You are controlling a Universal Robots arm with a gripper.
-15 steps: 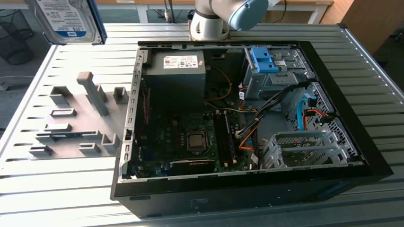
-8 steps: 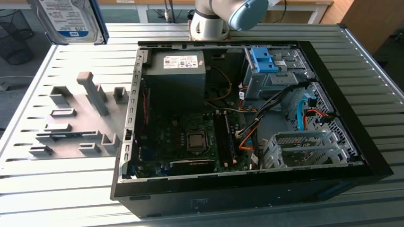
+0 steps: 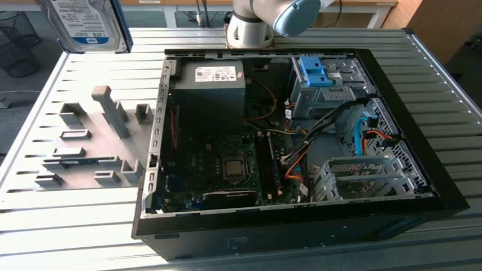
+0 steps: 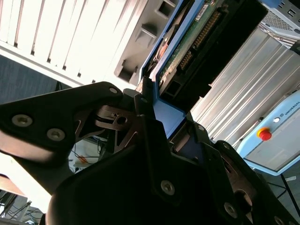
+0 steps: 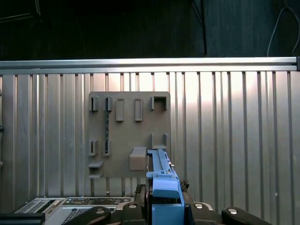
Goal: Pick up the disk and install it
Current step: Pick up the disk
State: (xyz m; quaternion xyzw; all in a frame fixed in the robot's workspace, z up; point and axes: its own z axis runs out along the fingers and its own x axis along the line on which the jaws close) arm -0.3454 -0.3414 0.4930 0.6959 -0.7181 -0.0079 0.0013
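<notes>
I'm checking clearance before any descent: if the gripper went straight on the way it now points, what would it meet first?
Probably the grey fixture plate on the table, judging by the first wrist view. The disk clamped in the gripper leads, so it would touch first. Depth is unclear.

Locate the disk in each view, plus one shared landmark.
Exterior view: disk aloft at the exterior view's upper left, label showing.
Second wrist view: edge-on, circuit board visible, clamped by the fingers.
First wrist view: blue rail edge, before the grey slotted plate.
Shared landmark: that plate.
</notes>
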